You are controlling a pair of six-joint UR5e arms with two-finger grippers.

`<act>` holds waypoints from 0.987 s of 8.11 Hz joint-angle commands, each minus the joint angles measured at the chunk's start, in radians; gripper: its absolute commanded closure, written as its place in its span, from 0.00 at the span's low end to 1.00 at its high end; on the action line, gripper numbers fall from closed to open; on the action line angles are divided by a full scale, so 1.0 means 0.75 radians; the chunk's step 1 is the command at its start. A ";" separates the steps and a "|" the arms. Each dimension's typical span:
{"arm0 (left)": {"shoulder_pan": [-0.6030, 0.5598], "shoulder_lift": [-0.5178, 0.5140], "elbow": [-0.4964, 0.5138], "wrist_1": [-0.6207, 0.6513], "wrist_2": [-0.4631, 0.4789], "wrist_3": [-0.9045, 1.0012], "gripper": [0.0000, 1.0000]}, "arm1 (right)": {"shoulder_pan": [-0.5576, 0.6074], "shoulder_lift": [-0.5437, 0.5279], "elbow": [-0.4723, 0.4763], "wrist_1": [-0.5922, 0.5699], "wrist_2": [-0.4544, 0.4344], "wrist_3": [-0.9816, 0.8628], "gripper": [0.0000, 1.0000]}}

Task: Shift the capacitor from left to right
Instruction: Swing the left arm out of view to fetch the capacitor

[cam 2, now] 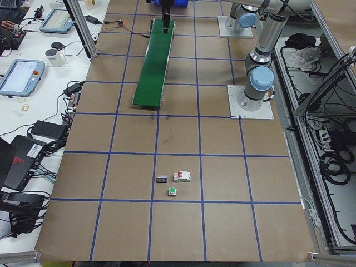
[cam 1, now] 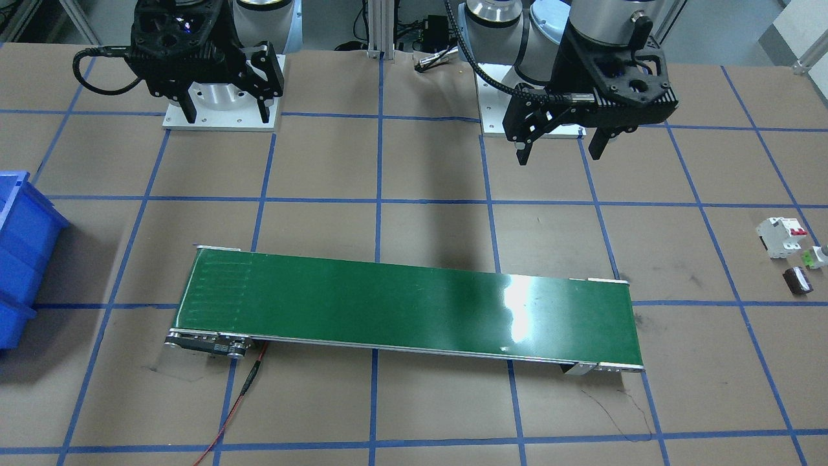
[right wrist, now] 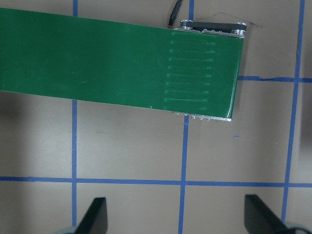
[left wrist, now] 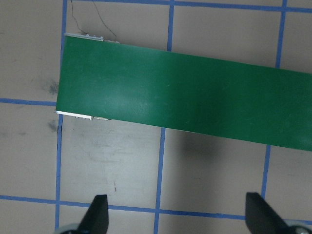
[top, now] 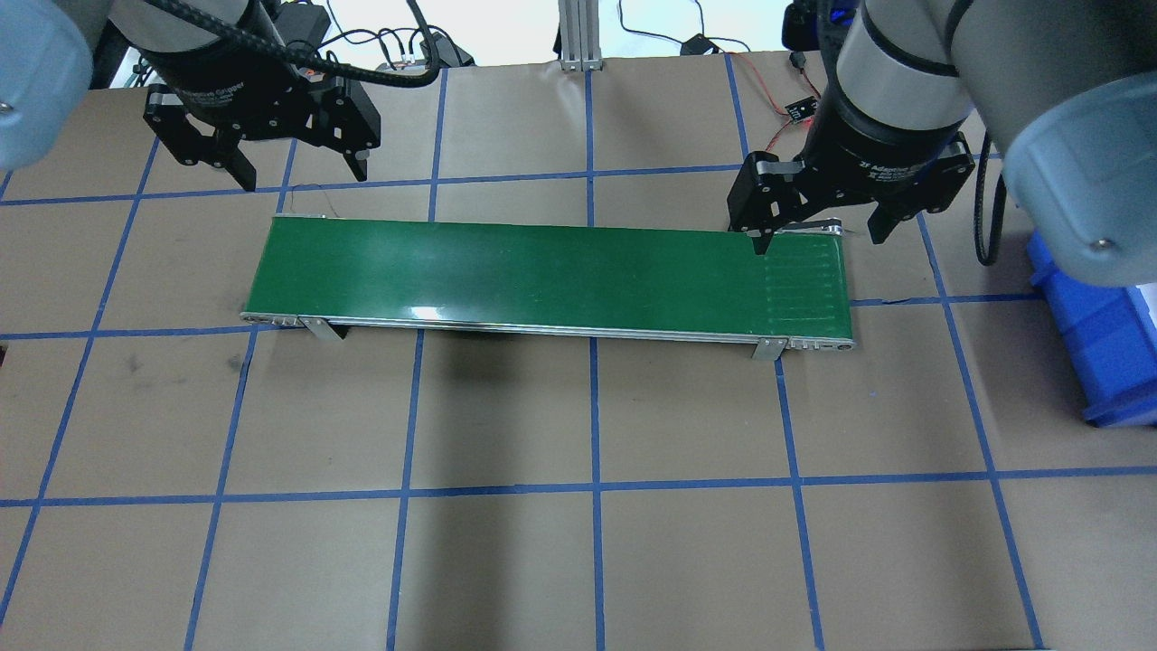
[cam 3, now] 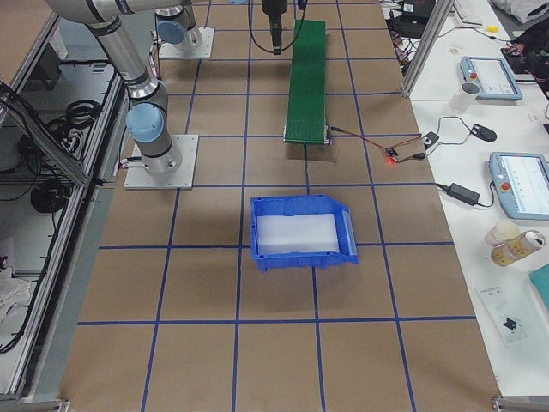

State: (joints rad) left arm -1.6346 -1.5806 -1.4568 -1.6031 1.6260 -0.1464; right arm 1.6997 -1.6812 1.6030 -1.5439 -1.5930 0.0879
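Robotics lab workcell.
Brown paper-covered tabletop [cam 2: 178, 167] gridded with blue tape; grey touchscreen teach pendants [cam 2: 21, 77] on white side benches [cam 2: 25, 114].

capacitor [cam 1: 797, 281]: small dark-brown box, paler face, lying loose on table [cam 1: 414, 414], robot's far-left end

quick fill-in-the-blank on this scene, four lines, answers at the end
1. The capacitor lies next to a white circuit breaker whose switch is ____.
2. The left tool and the right tool both hold nothing, with jaws ____.
3. The conveyor between the two arms has a belt coloured ____.
4. The bin on the robot's right side is coloured ____.
Missing words: red; open; green; blue.
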 commanded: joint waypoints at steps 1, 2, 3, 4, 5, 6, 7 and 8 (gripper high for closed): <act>-0.003 0.019 -0.058 0.006 0.002 0.029 0.00 | 0.000 0.000 0.000 0.001 0.005 -0.003 0.00; -0.003 0.023 -0.060 0.041 0.006 0.036 0.00 | 0.000 0.000 0.000 -0.001 0.005 -0.003 0.00; -0.001 0.027 -0.058 0.067 0.006 0.038 0.00 | 0.000 0.000 0.000 -0.001 0.007 -0.003 0.00; 0.027 0.021 -0.050 0.102 -0.002 0.105 0.00 | 0.000 0.000 0.002 -0.001 0.007 -0.003 0.00; 0.109 0.019 -0.044 0.104 -0.002 0.283 0.00 | 0.000 0.000 0.002 -0.001 0.009 -0.003 0.00; 0.229 0.015 -0.038 0.094 -0.004 0.297 0.00 | 0.000 0.000 0.002 -0.001 0.009 -0.003 0.00; 0.342 -0.007 -0.038 0.080 0.002 0.330 0.00 | 0.000 0.000 0.002 -0.001 0.009 -0.001 0.00; 0.454 -0.013 -0.038 -0.013 0.008 0.377 0.00 | 0.000 0.000 0.002 -0.001 0.009 -0.001 0.00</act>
State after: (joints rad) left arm -1.4470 -1.5764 -1.4867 -1.5406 1.6258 0.0727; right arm 1.6997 -1.6812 1.6044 -1.5447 -1.5863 0.0866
